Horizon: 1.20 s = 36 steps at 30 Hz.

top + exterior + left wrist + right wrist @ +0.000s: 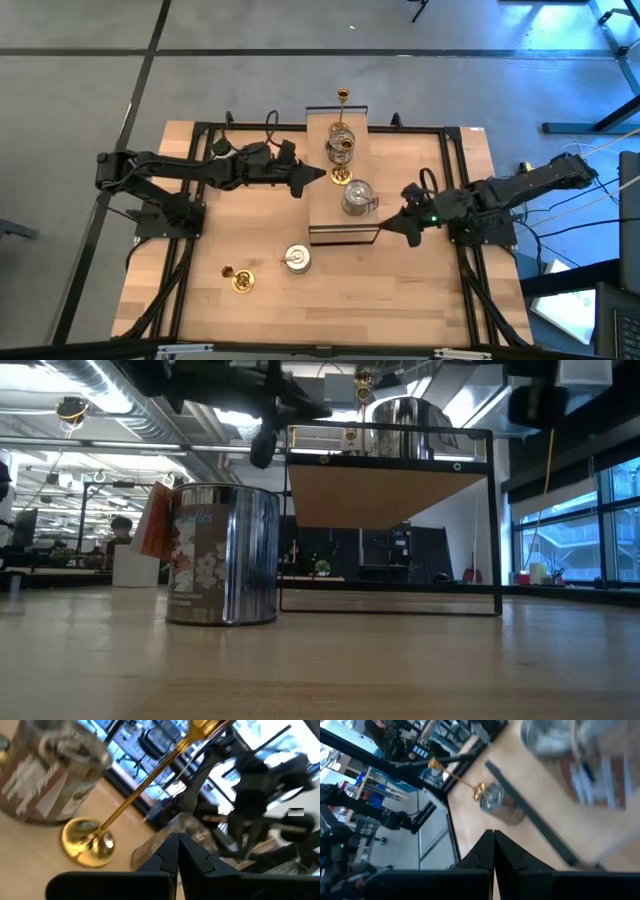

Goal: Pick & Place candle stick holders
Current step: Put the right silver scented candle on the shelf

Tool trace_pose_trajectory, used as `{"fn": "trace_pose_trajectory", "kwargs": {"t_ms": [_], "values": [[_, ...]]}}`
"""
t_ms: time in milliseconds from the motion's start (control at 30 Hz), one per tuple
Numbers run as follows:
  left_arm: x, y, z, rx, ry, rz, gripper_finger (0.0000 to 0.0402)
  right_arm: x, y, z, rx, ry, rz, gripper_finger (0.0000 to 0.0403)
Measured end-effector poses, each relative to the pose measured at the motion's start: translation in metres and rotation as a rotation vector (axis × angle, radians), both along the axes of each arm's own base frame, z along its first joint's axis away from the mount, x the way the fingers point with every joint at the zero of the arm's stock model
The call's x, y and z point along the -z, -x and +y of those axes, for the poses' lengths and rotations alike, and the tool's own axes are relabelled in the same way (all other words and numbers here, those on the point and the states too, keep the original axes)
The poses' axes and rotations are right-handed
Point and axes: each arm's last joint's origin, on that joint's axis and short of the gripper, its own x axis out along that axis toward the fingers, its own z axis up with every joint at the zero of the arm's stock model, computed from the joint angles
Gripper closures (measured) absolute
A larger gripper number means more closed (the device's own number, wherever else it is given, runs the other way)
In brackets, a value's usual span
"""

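Note:
A raised wooden shelf (322, 215) stands mid-table. On it are a slim brass holder (342, 97) at the far end, a squat shiny holder (341, 143), a brass holder (341, 176) resting on its round base (89, 842), and a squat silver holder (357, 196). On the table top a silver holder (297, 259) stands upright and a brass holder (238, 280) stands on its round base. My left gripper (318, 175) is shut and empty over the shelf's left edge, just left of the brass base. My right gripper (385, 232) is shut and empty by the shelf's near right corner.
The shelf's black frame (490, 520) stands on thin legs, with open room beneath the board. A black frame runs round the table's edges (455, 200). Bare wood lies at the table's near right. The silver holder on the table (222, 555) stands left of the shelf in the low view.

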Motion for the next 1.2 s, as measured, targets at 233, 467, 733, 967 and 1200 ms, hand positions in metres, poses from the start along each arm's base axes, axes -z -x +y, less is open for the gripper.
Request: {"fn": "trace_pose_trajectory", "kwargs": {"t_ms": [233,467,733,967,1200], "values": [[0.023,-0.017,0.001,0.041,0.018,0.033,0.0400,0.000,-0.003,-0.017,0.078,0.028,0.017,0.0400],[0.025,-0.026,0.004,0.019,0.008,-0.033,0.0400,0.012,-0.017,-0.022,0.118,-0.025,0.089,0.0400],[0.011,-0.047,0.009,0.017,-0.055,0.043,0.0400,0.015,-0.025,-0.026,0.127,-0.028,0.081,0.0400],[0.012,-0.063,0.013,-0.006,-0.056,0.087,0.0400,0.015,-0.025,-0.028,0.129,-0.031,0.091,0.0400],[0.014,-0.063,0.014,-0.023,-0.050,0.102,0.0400,0.017,-0.025,-0.028,0.127,-0.028,0.109,0.0400]]}}
